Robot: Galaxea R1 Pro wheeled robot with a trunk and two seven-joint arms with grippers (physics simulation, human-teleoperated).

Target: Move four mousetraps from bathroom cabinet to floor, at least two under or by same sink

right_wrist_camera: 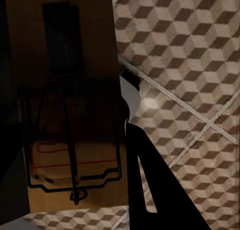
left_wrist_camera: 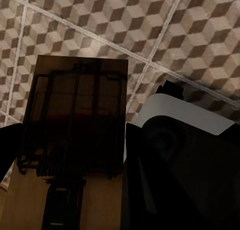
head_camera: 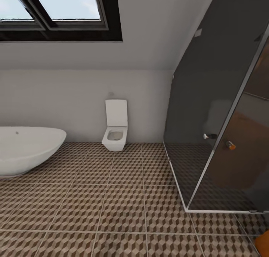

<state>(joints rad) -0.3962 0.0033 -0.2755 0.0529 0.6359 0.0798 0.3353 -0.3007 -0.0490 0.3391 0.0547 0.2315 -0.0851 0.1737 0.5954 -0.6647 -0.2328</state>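
Observation:
In the left wrist view, a tan wooden mousetrap (left_wrist_camera: pixel 80 89) with dark wire parts sits between two dark fingers (left_wrist_camera: pixel 150 180). My left gripper (left_wrist_camera: pixel 72 140) is shut on it above the cube-patterned bathroom floor (left_wrist_camera: pixel 200 29). In the right wrist view my right gripper (right_wrist_camera: pixel 70 140) is likewise shut on a second mousetrap (right_wrist_camera: pixel 75 49), whose board carries a dark spring bar and red markings, with floor tiles (right_wrist_camera: pixel 190 64) beyond it. A sliver of orange-brown wood, perhaps the cabinet (head_camera: pixel 263 244), shows at the lower right edge of the head view. The bathroom sink is out of view.
A white oval bathtub (head_camera: pixel 26 149) stands at the left. A white toilet (head_camera: pixel 116 132) is against the far wall. A dark glass shower enclosure (head_camera: pixel 220 137) takes up the right side. Open tiled floor (head_camera: pixel 112 201) stretches between them, under a sloped ceiling with a window (head_camera: pixel 59 11).

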